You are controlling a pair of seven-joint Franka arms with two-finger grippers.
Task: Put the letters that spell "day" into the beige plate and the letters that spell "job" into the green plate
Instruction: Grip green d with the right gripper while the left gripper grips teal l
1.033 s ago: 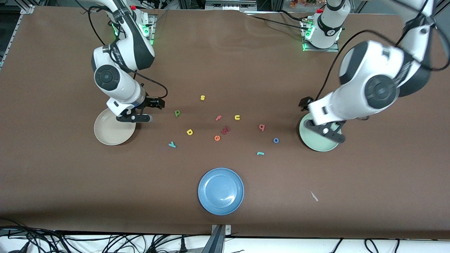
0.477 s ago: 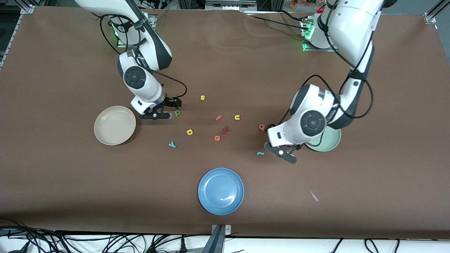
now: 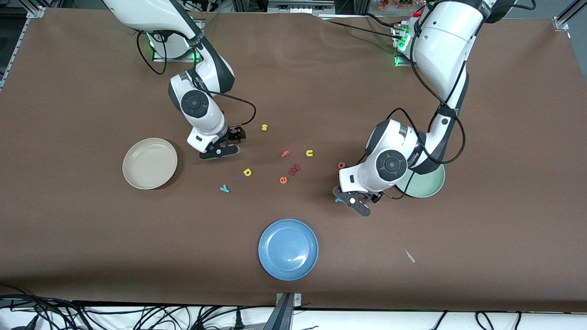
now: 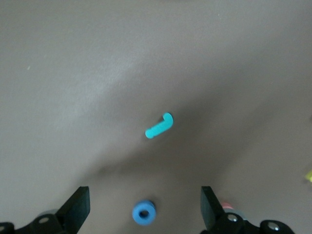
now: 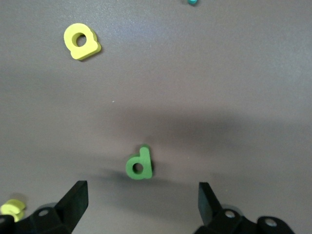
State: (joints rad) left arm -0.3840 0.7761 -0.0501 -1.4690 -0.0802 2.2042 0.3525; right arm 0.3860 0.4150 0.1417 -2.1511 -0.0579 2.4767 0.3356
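Between the spread, empty fingers of the right gripper [image 5: 140,207], hanging low over the table [image 3: 69,229]: dark green d [image 5: 139,166], flat, stem pointing away from the claw, long axis running out from the wrist and lying along the gap. The jaws straddle it, presumably for a pinch across its width. Out from it, yellow a [image 5: 81,41], flat, bowl up. Teal y [image 3: 224,188] lies nearer the front camera than the a. Beige plate [image 3: 133,181], empty, toward the right arm's end.

Left gripper [image 4: 141,214], likewise wide apart and holding nothing, low over the table. Blue o [image 4: 144,213] sits flat between its fingers, but the teal j looks the likelier pick. Out from it, teal j [image 4: 160,126], flat, long axis slanted across the gap, hook end turned away from the claw. Salmon b [image 3: 341,165], partly hidden by the arm. Green plate [image 3: 433,190], empty, half covered by the left arm.

Unassigned: blue plate [image 3: 288,270].
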